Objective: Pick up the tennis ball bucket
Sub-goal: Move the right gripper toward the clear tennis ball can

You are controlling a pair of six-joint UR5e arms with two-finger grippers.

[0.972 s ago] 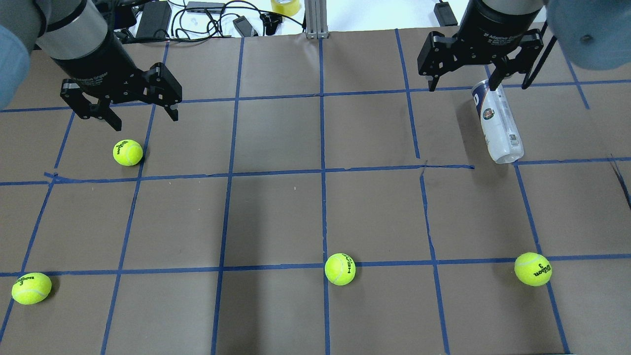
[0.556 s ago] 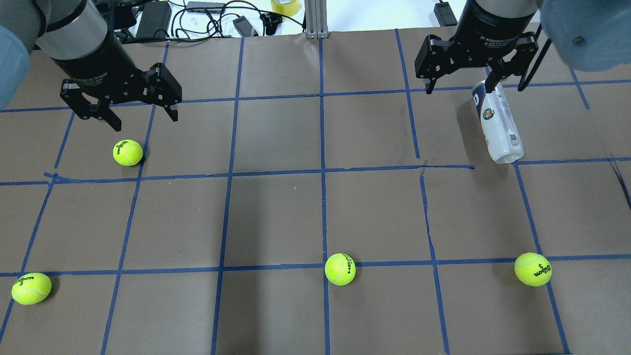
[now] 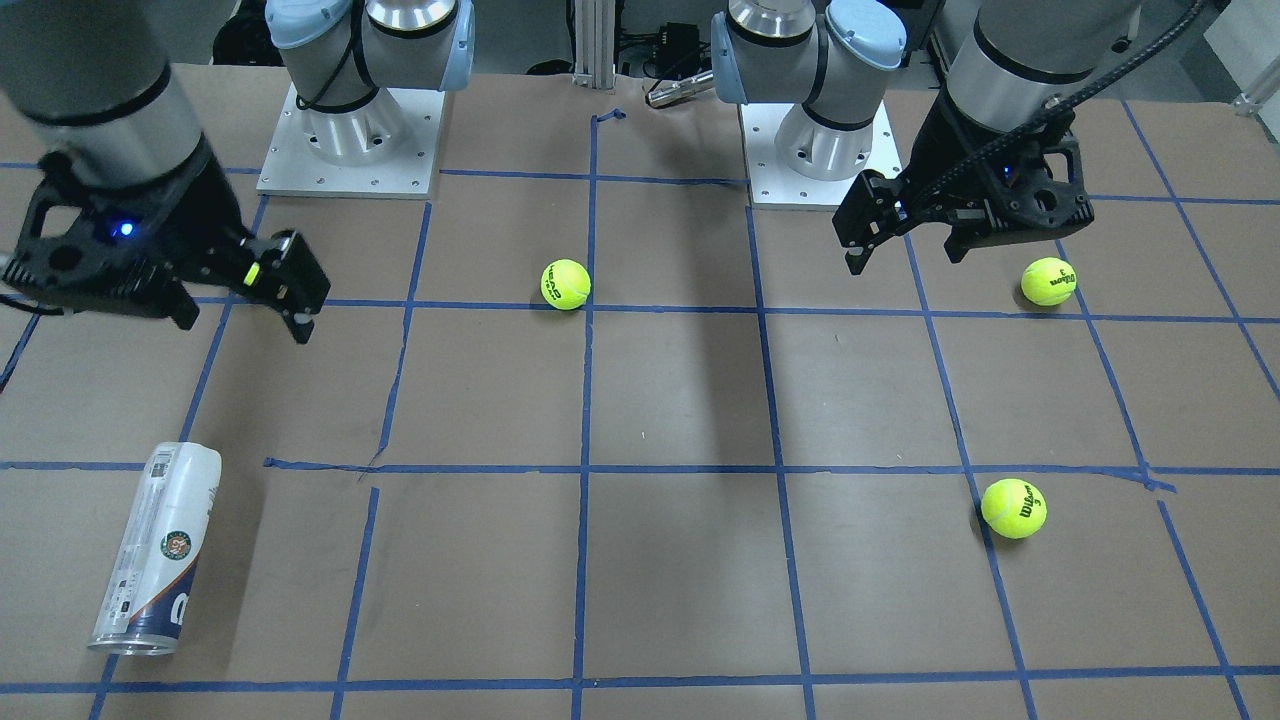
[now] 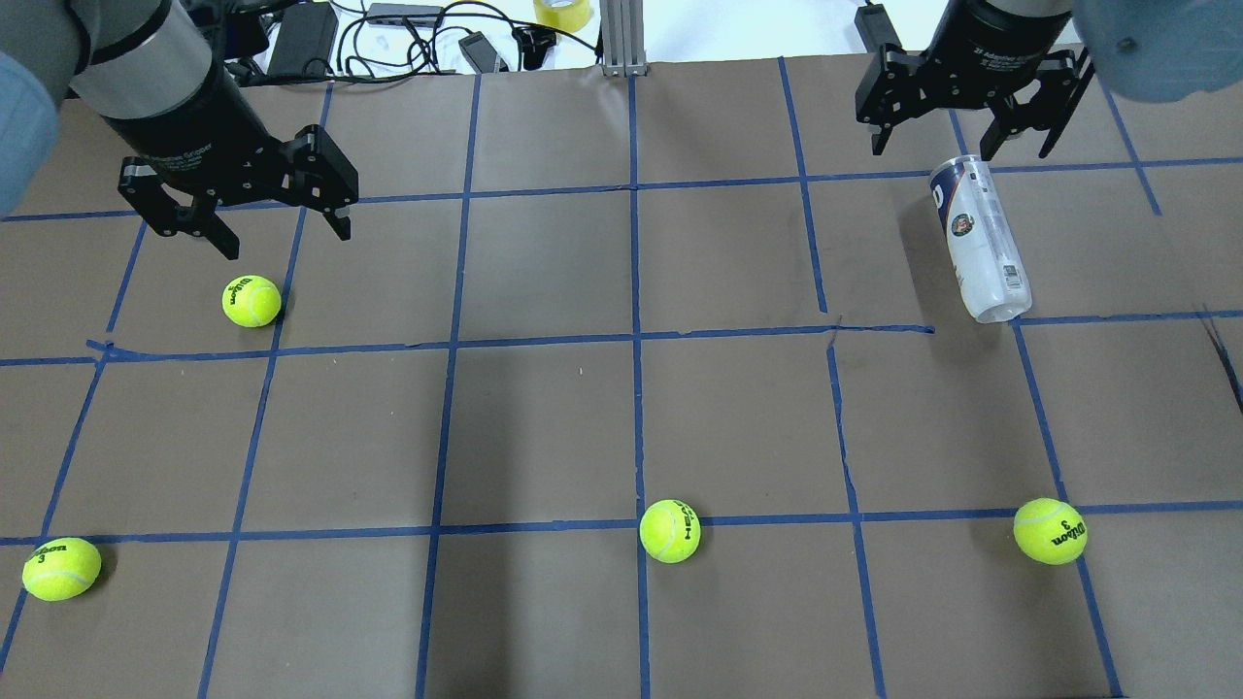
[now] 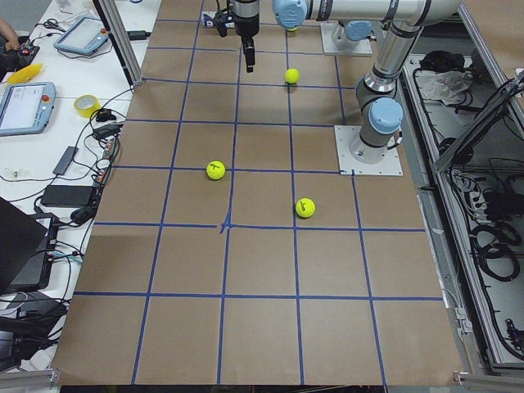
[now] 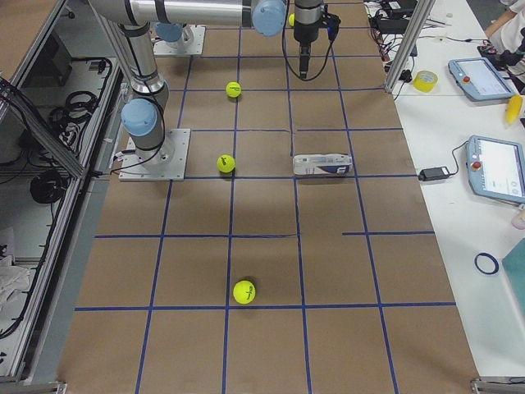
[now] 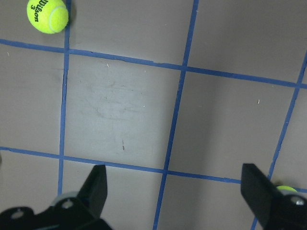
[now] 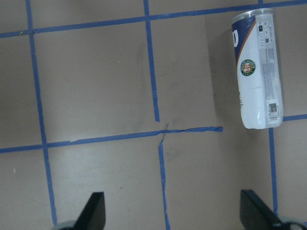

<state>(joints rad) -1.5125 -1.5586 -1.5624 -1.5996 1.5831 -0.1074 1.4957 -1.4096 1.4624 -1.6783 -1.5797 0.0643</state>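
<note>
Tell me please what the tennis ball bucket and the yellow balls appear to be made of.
The tennis ball bucket: probably clear glossy plastic under a white and navy printed label; its bare end looks see-through, and the rim seems metallic. The tennis balls: likely matte felt, yellow-green with a fuzzy look and black print.

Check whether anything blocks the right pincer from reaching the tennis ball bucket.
Nothing visible does. The right pincer hangs open, clear of the tennis ball bucket, which lies on its side on the paper. The nearest tennis ball sits well away, toward the robot.
</note>
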